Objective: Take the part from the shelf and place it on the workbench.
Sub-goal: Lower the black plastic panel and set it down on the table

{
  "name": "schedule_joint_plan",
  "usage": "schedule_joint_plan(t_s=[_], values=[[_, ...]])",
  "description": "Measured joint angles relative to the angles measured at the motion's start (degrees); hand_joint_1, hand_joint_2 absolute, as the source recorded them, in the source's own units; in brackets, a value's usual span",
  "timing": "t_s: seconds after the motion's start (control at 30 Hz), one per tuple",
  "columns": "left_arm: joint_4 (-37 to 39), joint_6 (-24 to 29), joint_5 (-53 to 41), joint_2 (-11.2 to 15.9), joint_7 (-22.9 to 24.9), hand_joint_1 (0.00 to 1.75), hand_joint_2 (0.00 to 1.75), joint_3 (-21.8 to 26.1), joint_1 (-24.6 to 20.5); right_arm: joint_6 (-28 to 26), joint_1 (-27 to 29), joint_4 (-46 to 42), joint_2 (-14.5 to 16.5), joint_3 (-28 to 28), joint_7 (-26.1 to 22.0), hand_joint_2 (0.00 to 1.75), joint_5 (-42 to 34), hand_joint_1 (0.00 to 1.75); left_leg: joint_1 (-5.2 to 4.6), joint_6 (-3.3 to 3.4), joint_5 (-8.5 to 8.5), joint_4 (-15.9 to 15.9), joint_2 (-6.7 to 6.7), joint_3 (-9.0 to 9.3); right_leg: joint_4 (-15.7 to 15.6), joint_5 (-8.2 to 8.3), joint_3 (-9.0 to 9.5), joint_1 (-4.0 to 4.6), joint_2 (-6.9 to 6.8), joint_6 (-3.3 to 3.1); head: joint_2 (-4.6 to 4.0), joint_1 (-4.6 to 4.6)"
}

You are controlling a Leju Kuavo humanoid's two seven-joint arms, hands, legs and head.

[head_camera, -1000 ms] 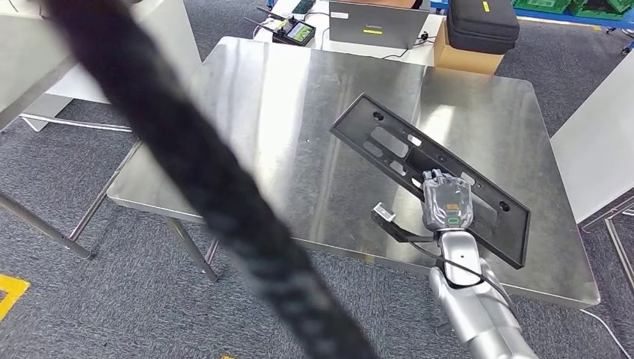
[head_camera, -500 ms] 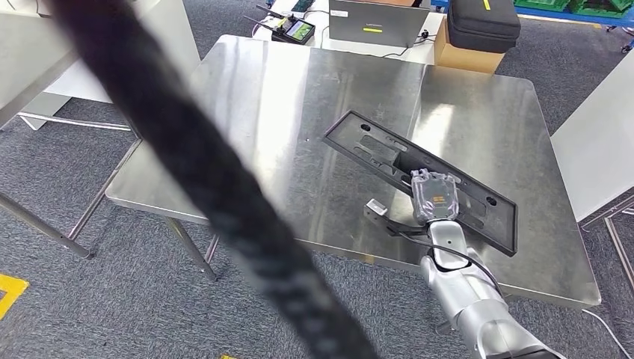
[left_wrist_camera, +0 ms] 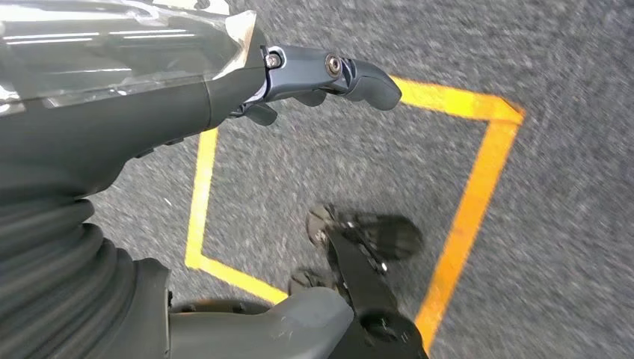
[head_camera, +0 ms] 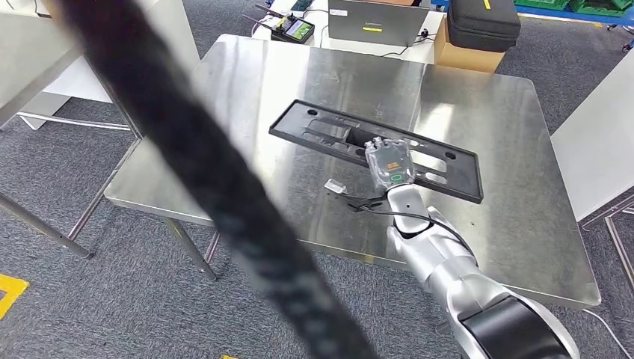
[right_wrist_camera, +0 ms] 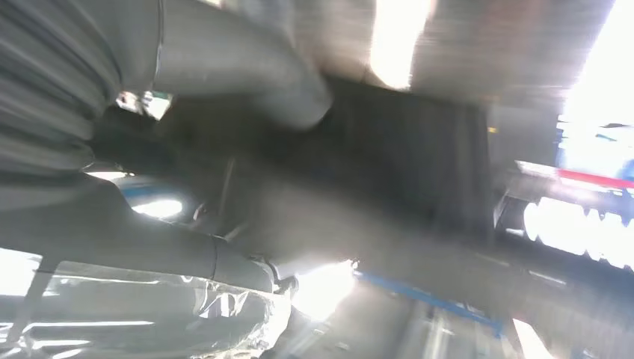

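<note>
Head view shows the right hand [head_camera: 392, 164] reaching over the near edge of the steel table [head_camera: 247, 82] and letting go of the black plastic panel [head_camera: 321, 131], a long flat frame with cut-out openings. The hand sits over the panel's right-of-centre stretch, its fingers opening on the part from the near side. The panel runs from centre-left to right across the table top, with its left end slightly farther away than its right; whether it is fully down on the steel or just above it cannot be told. A thick black braided cable [head_camera: 187, 172], blurred and close to the camera, crosses the picture diagonally from far left to the near middle. Beyond the far edge of the table stand a laptop [head_camera: 377, 21], a black carrying case [head_camera: 482, 22] on a cardboard box [head_camera: 467, 56], and a small device with a lit screen [head_camera: 297, 31].

Right wrist view is badly blurred: the grey thumb [right_wrist_camera: 247, 71] lies against the dark panel [right_wrist_camera: 389, 164].

Left wrist view looks down at grey carpet [left_wrist_camera: 568, 247] marked with yellow tape lines [left_wrist_camera: 467, 209]. The left hand [left_wrist_camera: 299, 78] hangs over it holding nothing, its dark fingers [left_wrist_camera: 359, 75] held out open.
</note>
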Motion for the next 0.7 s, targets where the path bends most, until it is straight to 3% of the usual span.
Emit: schedule_joint_plan(t_s=[0.03, 0.17, 0.4, 0.7], values=[[0.0, 0.8, -0.1, 0.0, 0.7, 0.00, 1.75, 0.0, 0.0, 0.0, -0.2, 0.4, 0.7, 0.6, -0.5, 0.00, 0.0, 0.00, 0.01, 0.00, 0.00, 0.0, 0.00, 0.00, 0.0, -0.01, 0.00, 0.01, 0.00, -0.01, 0.00, 0.00], [0.0, 2.3, -0.1, 0.2, 4.6, 0.00, 0.00, 0.4, 0.0, 0.0, 0.2, 2.4, 2.8, 2.9, -2.3, 0.00, 0.0, 0.00, 0.01, -0.05, -0.04, 0.0, 0.01, -0.03, 0.0, -0.04, -0.03, 0.03, 0.00, -0.05, 0.00, 0.01], [0.0, 0.2, -0.2, 0.5, 7.6, 0.00, 0.00, 1.3, 0.0, 0.6, 2.9, 4.7, 4.7, 4.2, -4.8, 0.00, -0.2, 0.00, 0.00, -0.05, -0.04, 0.0, -0.02, -0.03, 0.0, -0.04, -0.14, 0.02, 0.00, -0.05, 0.00, 0.01], [0.0, -0.1, 0.3, 0.9, 9.2, 0.00, 0.00, 1.5, 0.0, 2.3, 4.0, 6.8, 5.1, 3.8, -7.6, 0.00, -2.3, 0.00, 0.00, -0.05, -0.04, 0.0, 0.00, -0.03, 0.0, -0.03, -0.07, 0.01, 0.00, -0.04, -0.01, 0.01]])
